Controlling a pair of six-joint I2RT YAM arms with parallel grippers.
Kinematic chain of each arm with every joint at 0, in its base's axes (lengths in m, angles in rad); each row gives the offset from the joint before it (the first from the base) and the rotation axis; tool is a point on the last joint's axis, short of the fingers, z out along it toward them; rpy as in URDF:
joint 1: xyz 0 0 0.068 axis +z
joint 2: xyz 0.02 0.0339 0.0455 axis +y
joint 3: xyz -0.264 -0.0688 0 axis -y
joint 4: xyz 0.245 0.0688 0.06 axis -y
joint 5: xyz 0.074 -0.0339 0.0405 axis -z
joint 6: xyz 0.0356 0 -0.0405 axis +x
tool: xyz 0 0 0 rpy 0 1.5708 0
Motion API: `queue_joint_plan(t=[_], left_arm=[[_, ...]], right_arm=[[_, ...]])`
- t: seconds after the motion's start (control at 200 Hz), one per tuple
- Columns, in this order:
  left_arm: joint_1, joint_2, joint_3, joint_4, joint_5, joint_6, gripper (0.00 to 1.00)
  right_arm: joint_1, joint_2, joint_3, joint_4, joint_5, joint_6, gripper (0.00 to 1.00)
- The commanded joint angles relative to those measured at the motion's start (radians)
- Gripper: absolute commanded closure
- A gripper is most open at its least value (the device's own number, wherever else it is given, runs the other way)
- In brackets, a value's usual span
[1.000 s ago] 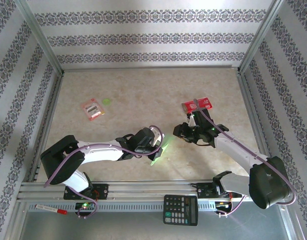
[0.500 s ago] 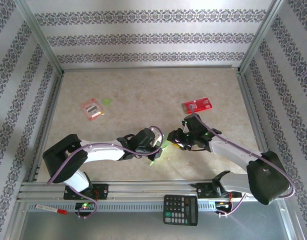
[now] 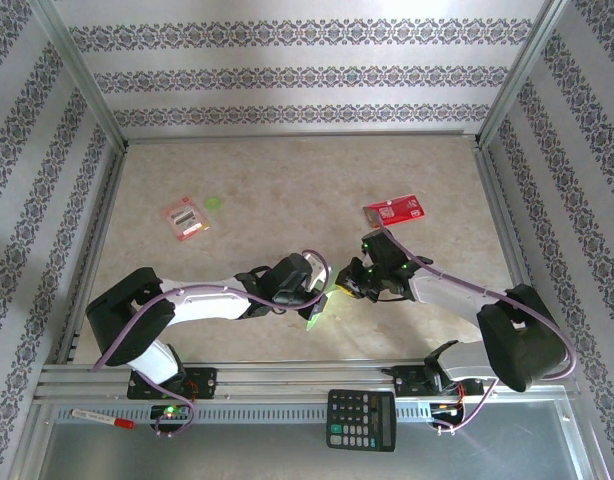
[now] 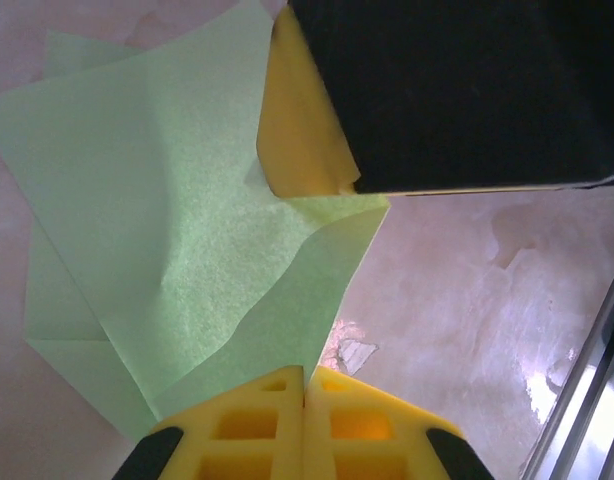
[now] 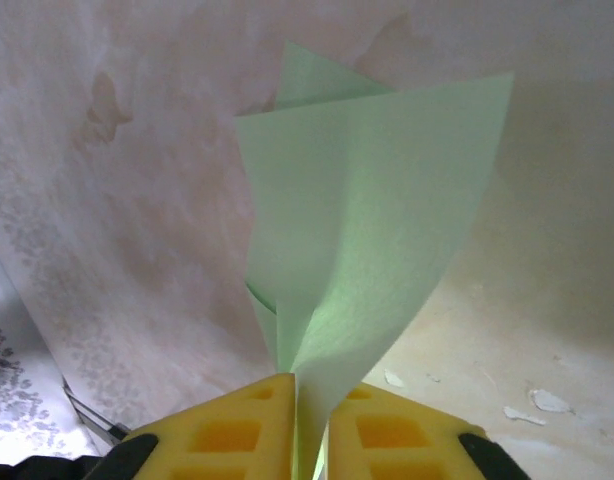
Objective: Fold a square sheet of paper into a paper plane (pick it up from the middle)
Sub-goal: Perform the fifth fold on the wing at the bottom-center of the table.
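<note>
The square sheet of paper [image 3: 316,317] is light green, folded into overlapping layers, and hangs between the two grippers just above the table's near middle. My left gripper [image 3: 315,296] is shut on one corner of the sheet [image 4: 187,250], which runs down into the closed yellow fingertips of the left gripper [image 4: 305,375]. My right gripper [image 3: 345,285] faces it from the right. In the right wrist view the sheet [image 5: 367,200] rises in a curled fold from between the right gripper's [image 5: 309,385] yellow pads, which pinch it. The right gripper's finger [image 4: 437,90] looms over the sheet in the left wrist view.
A red packet [image 3: 394,210] lies behind the right gripper. A red-and-white packet [image 3: 185,218] and a tiny green disc [image 3: 214,202] lie at the far left. A calculator [image 3: 361,419] and a marker [image 3: 102,418] rest on the near rail. Metal frame posts border the table.
My right gripper has swung left from near the red packet to the sheet and closed on it. The left gripper has held the sheet in nearly the same place.
</note>
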Motion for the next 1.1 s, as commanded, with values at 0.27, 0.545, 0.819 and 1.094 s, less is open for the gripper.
queue_joint_plan(t=[0.27,0.545,0.819,1.094], left_arm=[[-0.023,0.003,0.045,-0.142,-0.108,0.157,0.85],[-0.056,0.021,0.071,-0.198,-0.182,0.214,0.70],[-0.074,0.053,0.099,-0.225,-0.225,0.243,0.62],[-0.083,0.069,0.119,-0.236,-0.244,0.250,0.61]], right_arm=[[0.000,0.018,0.029,0.009,0.005,0.020,1.00],[0.000,0.030,0.040,0.013,-0.013,0.028,1.00],[0.003,0.031,0.039,0.017,-0.019,0.038,1.00],[0.006,0.031,0.034,0.018,-0.016,0.045,1.00]])
